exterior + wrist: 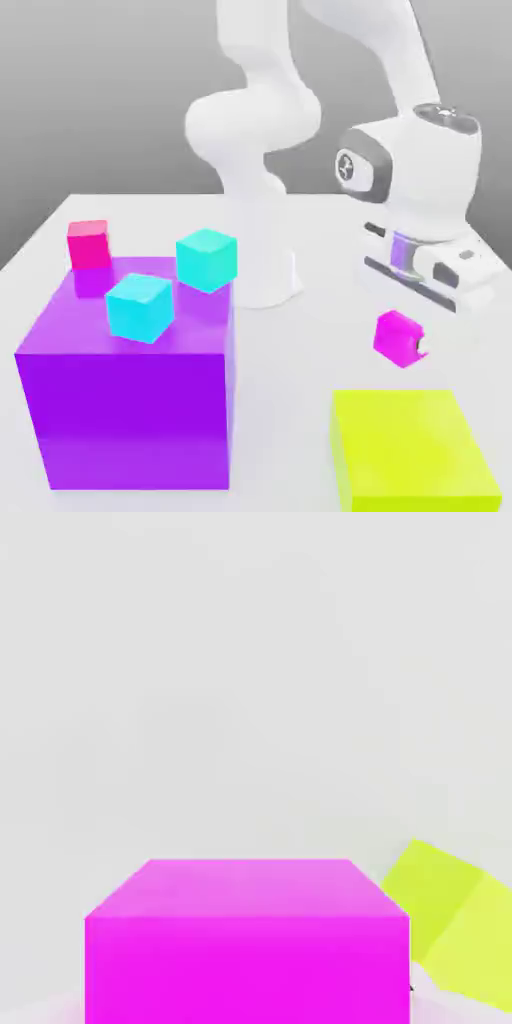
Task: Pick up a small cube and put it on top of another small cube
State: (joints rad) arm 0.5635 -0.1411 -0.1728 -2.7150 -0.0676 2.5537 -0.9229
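Note:
The small magenta cube (393,335) hangs directly under my hand, to the exterior view's right, just beyond the yellow-green block. My gripper (405,342) is shut on it, and one fingertip (422,347) shows at the cube's right side. In the hand view the same cube (247,942) looms close, with white table behind it. I cannot tell whether the cube touches the table. Other small cubes lie to the left: two cyan cubes (140,307) (207,259) on top of the purple block, and a hot-pink cube (88,243) at that block's far left corner.
A big purple block (130,420) fills the near left of the table. A yellow-green block (410,450) sits at the near right, also seen in the hand view (450,912). The arm's white base (265,280) stands mid-table behind them.

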